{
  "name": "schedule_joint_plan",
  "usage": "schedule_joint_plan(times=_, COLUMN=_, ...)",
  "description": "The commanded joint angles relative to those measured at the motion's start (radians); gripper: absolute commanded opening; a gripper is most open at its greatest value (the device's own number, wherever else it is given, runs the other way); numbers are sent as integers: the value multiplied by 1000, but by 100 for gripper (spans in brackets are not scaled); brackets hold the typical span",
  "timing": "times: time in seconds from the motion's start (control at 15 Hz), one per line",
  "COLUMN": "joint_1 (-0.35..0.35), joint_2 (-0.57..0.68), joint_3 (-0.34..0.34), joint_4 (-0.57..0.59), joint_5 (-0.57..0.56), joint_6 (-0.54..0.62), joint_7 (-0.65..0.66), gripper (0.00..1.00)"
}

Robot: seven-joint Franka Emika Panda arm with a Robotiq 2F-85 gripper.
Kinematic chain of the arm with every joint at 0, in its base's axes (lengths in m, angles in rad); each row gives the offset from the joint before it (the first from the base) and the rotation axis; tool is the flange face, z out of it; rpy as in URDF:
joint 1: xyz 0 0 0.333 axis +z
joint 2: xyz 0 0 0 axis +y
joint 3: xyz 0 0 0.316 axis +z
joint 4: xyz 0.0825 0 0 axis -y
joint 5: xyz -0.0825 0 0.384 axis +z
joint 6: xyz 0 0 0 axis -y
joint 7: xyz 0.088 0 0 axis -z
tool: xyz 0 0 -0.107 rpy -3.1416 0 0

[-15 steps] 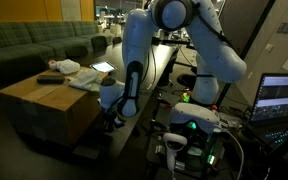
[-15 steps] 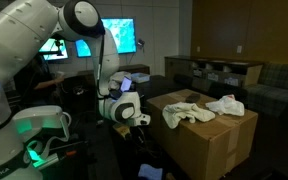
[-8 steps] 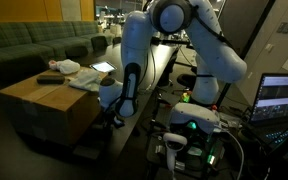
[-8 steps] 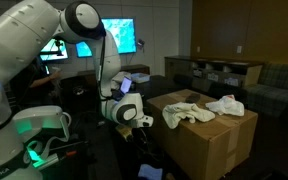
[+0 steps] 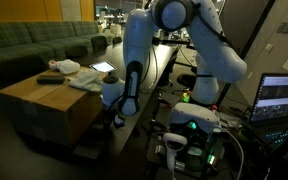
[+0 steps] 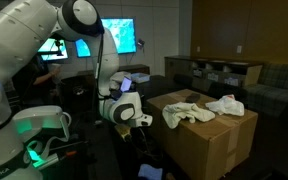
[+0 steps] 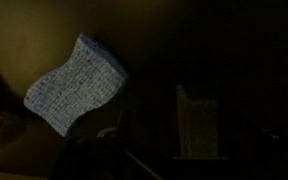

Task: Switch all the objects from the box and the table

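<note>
A cardboard box (image 5: pixel 44 100) (image 6: pixel 209 135) carries a white cloth (image 5: pixel 62 67) (image 6: pixel 226 104), a second pale cloth (image 5: pixel 87 80) (image 6: pixel 184 112) and a flat dark object (image 5: pixel 50 77). My gripper (image 5: pixel 117 118) (image 6: pixel 144 121) hangs low beside the box, below its top edge. In the wrist view a blue-grey sponge-like pad (image 7: pixel 74 85) lies on a dark surface, off to the left of my gripper (image 7: pixel 152 125). One finger (image 7: pixel 196 120) shows faintly, well off centre. The jaws stand apart with nothing between them.
A lit laptop (image 5: pixel 281 98) and the glowing robot base (image 5: pixel 194 125) (image 6: pixel 39 125) stand close by. Sofas (image 5: pixel 34 45) (image 6: pixel 234 72) line the back. Monitors (image 6: pixel 119 35) glow behind the arm. The floor around the box is dark.
The gripper head has shifted slightly beside the box. The arm otherwise keeps its pose, and the things on the box have not moved.
</note>
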State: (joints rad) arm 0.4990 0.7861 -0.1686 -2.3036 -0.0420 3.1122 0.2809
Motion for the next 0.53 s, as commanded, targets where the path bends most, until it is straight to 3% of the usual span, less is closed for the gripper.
schedule_joint_plan(times=0.0, joint_1=58, joint_2=-70, joint_3=9, joint_4=-47, joint_5=62, joint_6=23, joint_7=27, gripper=99)
schedule_joint_plan(times=0.47, joint_1=248, joint_2=-105, joint_3=43, joint_4=-22, joint_5=158, joint_6=14, joint_7=128, gripper=100)
